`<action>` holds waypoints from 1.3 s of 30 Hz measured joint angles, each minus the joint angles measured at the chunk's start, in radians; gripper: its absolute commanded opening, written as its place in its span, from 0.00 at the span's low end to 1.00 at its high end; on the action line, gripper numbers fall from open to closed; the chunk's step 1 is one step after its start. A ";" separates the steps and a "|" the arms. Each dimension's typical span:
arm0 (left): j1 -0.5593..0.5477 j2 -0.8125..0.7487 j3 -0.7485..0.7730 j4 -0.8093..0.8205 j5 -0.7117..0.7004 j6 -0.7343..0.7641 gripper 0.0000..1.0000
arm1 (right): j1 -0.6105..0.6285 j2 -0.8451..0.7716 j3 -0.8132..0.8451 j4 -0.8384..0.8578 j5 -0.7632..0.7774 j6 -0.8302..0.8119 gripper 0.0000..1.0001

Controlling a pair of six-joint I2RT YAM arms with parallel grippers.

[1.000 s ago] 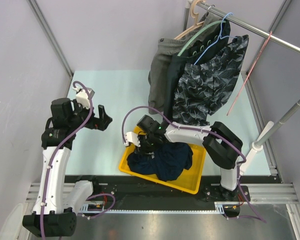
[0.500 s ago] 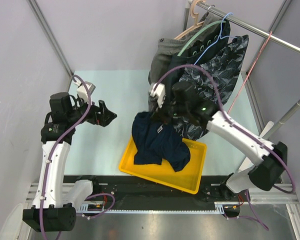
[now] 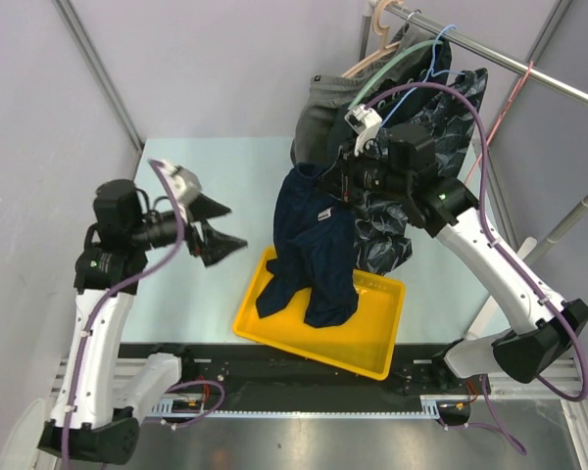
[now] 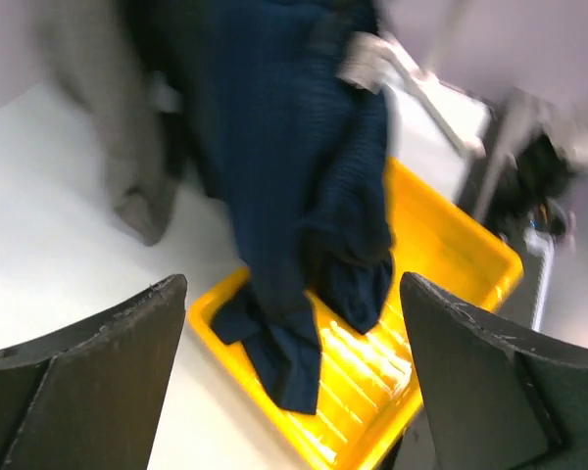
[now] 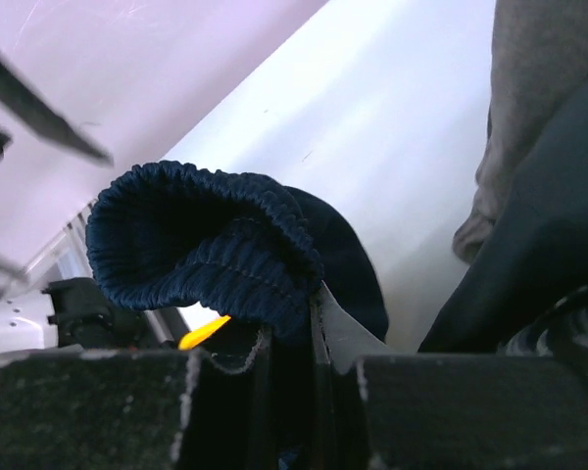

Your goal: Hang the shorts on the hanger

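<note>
The navy shorts (image 3: 314, 245) hang from my right gripper (image 3: 339, 181), which is shut on their ribbed waistband (image 5: 206, 255); their legs trail into the yellow tray (image 3: 377, 338). A small white label shows on the fabric in the top view. In the left wrist view the shorts (image 4: 284, 166) hang over the tray (image 4: 451, 264). My left gripper (image 3: 225, 227) is open and empty, left of the shorts, pointing at them. The pink-red wire hanger (image 3: 490, 137) hangs from the rail at the right, apart from both grippers.
A metal rail (image 3: 510, 61) at the back right carries grey shorts (image 3: 318, 127), black-grey patterned shorts (image 3: 412, 166), a mint-green hanger (image 3: 392, 73), a blue wire hanger (image 3: 416, 78) and a pale hanger (image 3: 367, 49). Purple walls close in on both sides.
My right gripper has lifted the shorts out of the tray, up and toward the rail. My left arm has swung right toward the shorts with its jaws still open.
</note>
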 measured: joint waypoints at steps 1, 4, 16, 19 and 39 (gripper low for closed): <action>-0.046 -0.006 0.000 -0.025 -0.009 0.034 0.93 | 0.000 0.000 0.000 -0.007 0.003 0.015 0.00; -0.272 -0.034 -0.004 -0.092 -0.071 0.136 0.93 | 0.012 0.001 0.000 -0.066 0.006 0.045 0.00; -0.690 0.147 -0.050 -0.020 -0.212 0.237 0.96 | 0.014 -0.009 -0.105 -0.085 -0.146 0.184 0.00; -0.732 0.187 -0.050 0.051 -0.236 0.208 0.97 | 0.013 -0.013 -0.110 -0.084 -0.183 0.200 0.00; -0.697 0.155 -0.155 0.269 -0.349 0.141 0.90 | 0.011 -0.076 -0.146 -0.040 -0.246 0.251 0.00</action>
